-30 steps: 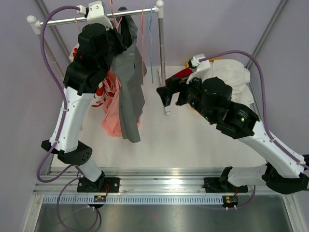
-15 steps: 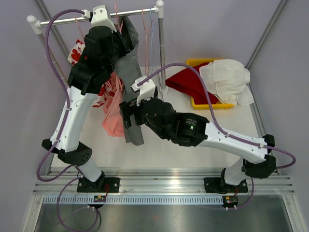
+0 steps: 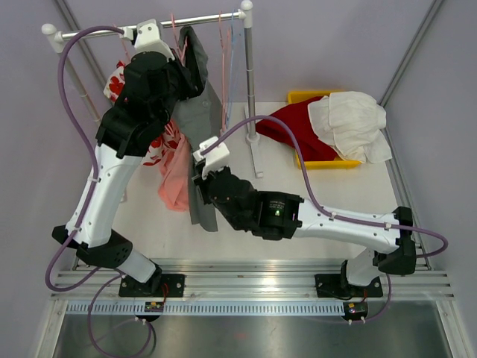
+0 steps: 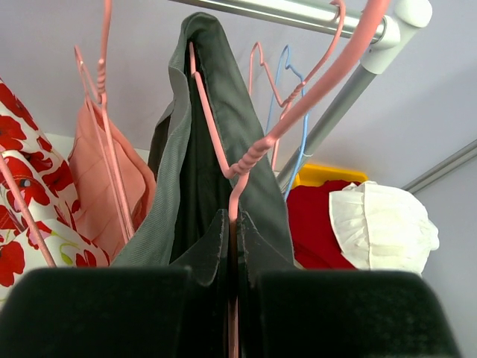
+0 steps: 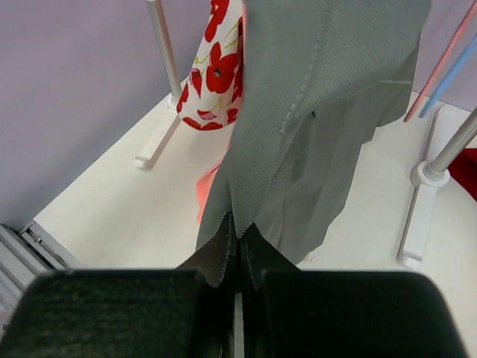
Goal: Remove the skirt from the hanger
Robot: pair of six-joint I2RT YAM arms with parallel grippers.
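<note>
Well below the rail (image 3: 201, 20), nearest the arm bases, the right gripper (image 5: 237, 242) is pinched shut on the near side edge of the grey skirt (image 5: 320, 112), above its hem, its two fingers pressed together with the cloth edge between them. From there the skirt runs up, hanging in loose folds straight down from the rail, its bottom just above the white table (image 3: 298, 201). Beside it, a little further left under the rail, hang a pink garment (image 3: 175, 175) and then a white one with red flowers (image 5: 216, 67). Higher up, just under the rail, the left gripper (image 4: 232, 235) is clamped on the wire neck of the pink hanger (image 4: 246, 160), below the twist in the wire; the skirt's waist is draped over this hanger, and the hook reaches up to the rail. Bare pink hangers and a blue hanger (image 4: 298, 112) hang further right along the rail, near its right post (image 3: 250, 89). Beyond that post, to the right of the rail's end, a yellow bin (image 3: 298, 95) sits on the table with a red cloth (image 3: 291, 130) spilling over its left side and a white cloth (image 3: 350, 123) heaped on top.
</note>
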